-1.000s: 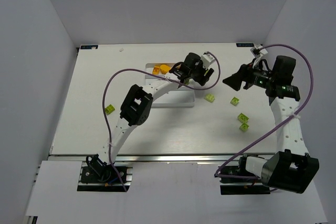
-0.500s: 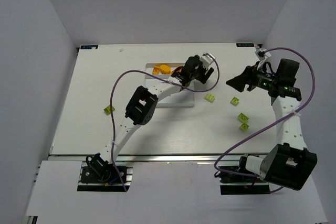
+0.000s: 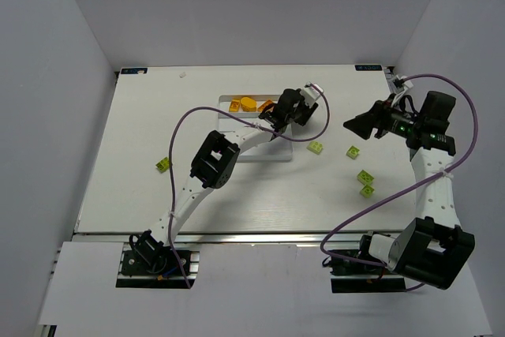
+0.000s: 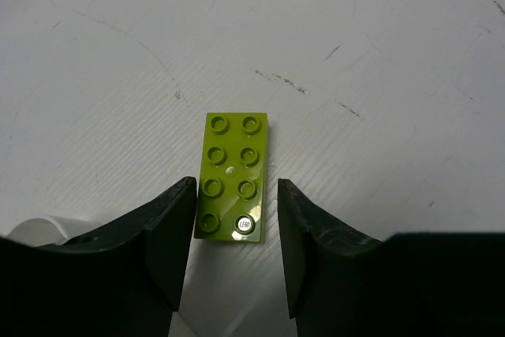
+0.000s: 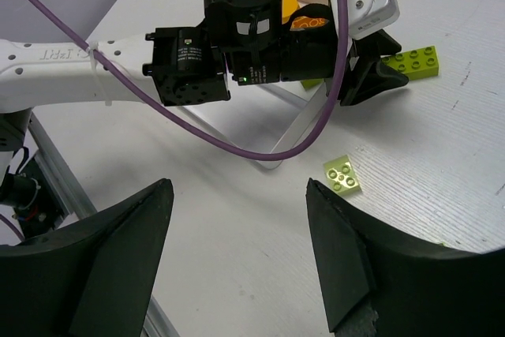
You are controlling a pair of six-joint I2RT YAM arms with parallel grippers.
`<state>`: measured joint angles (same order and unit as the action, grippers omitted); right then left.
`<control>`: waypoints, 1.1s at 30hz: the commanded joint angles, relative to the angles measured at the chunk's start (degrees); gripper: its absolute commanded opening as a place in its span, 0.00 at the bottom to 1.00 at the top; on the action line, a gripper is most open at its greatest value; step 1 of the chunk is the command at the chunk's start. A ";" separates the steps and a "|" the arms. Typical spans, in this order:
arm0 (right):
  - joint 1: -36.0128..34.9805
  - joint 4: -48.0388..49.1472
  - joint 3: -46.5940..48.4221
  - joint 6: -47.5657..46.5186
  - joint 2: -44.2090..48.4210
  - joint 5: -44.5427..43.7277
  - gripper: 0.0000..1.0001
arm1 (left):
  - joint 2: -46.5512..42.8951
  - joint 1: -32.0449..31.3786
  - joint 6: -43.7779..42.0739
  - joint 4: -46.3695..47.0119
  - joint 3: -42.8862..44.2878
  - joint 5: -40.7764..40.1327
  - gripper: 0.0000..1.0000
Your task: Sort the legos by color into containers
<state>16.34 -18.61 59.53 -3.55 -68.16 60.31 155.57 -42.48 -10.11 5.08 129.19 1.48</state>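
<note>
- Subject item: one lime plate [image 4: 234, 175], two studs by four, lies flat and studs up on the table [image 4: 379, 76], just beside the right end of the tray [image 3: 268, 147].
- Left gripper [image 4: 234, 230]: fingers apart, one on each long side of the plate's near half. The left one appears to touch it, and nothing is held.
- Right gripper [image 5: 237, 250]: fingers wide apart and empty, raised over the right part of the table.
- Handling, as judged: hard plastic, light, rigid, not fragile. The side walls are smooth and low, so a shallow pinch may slip or let the plate pivot.
- Recommended hold: across the narrow width, on the two long edges near mid-length, fingers low to the table.
- Count, green: five small lime bricks [image 3: 316, 147] loose on the table, four right of the tray and one far left. With the plate, that makes six.
- Count, orange: orange bricks [image 3: 248, 102] cluster at the tray's far end. They appear to be three, but the arm hides part of the tray.
</note>
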 commanded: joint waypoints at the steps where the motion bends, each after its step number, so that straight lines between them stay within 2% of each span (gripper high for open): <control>1: 0.97 2.18 -0.46 0.65 1.54 2.52 0.74 | -0.88 0.20 -0.17 -0.60 1.25 -0.16 0.55; 5: 1.76 2.53 -0.73 0.91 1.71 3.23 0.74 | -1.23 0.20 -0.70 -1.13 0.81 -0.16 0.43; 6: 1.94 2.53 -0.82 0.92 1.63 3.32 0.74 | -1.49 0.20 -0.79 -1.21 0.72 -0.07 0.37; 9: 2.55 2.53 -0.90 0.92 1.54 4.02 0.74 | -2.02 0.20 -0.70 -1.48 0.54 0.72 0.35; 14: 3.17 2.44 -1.17 0.92 1.63 4.55 0.73 | -4.91 -0.32 -0.35 -2.44 -0.33 3.71 0.24; 28: 3.61 2.26 -1.43 0.56 1.45 5.52 0.73 | -20.64 -1.38 3.34 1.42 -12.28 8.63 0.16; 33: 3.53 1.30 -1.52 -0.31 1.36 5.43 0.73 | -26.97 -0.86 3.43 1.95 -20.78 8.37 0.14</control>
<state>19.66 -17.82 58.26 -3.20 -67.94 64.36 135.70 -43.53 -7.31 5.65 112.73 8.45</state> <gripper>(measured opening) 0.729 0.435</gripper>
